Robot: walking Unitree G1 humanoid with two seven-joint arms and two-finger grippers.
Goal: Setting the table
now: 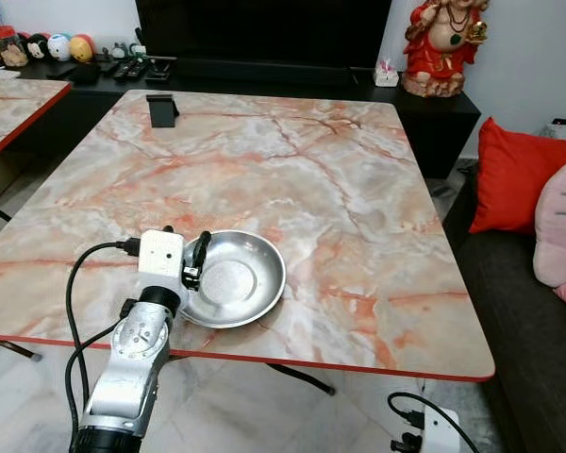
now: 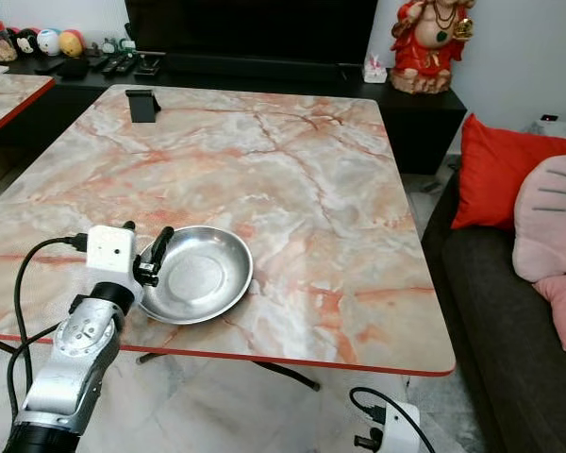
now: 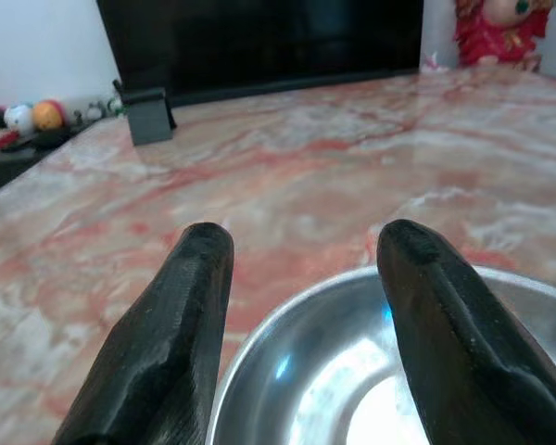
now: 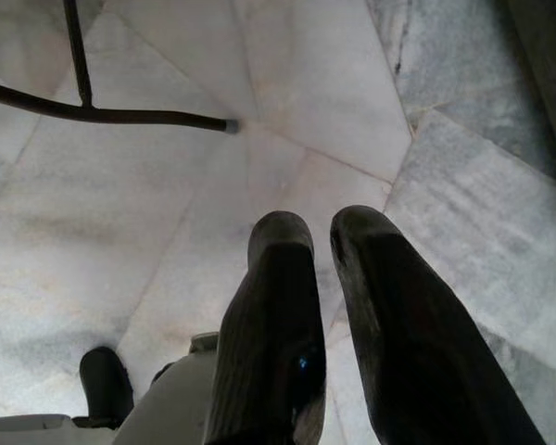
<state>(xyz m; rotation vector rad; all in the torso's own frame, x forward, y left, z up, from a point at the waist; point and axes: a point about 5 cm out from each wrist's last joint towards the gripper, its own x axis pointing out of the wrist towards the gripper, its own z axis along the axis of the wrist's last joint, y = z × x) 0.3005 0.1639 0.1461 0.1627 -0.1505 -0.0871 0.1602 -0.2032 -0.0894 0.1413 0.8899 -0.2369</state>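
- The steel bowl (image 1: 234, 278) sits on the marble tabletop (image 1: 292, 170), close to its near edge.
- Left end effector (image 3: 301, 269) — fingers spread, held level in the air above the bowl's left side.
- Right end effector (image 4: 322, 243) hangs over the tiled floor (image 4: 167, 185), fingers nearly together, holding nothing.

My left gripper (image 3: 301, 246) hovers above the left side of the steel bowl (image 1: 236, 278), whose left rim it partly hides. Behind that bowl, the red statue (image 1: 443, 42) loses its head at the frame's edge; the far-shelf toys (image 1: 61, 45) are too small to identify.
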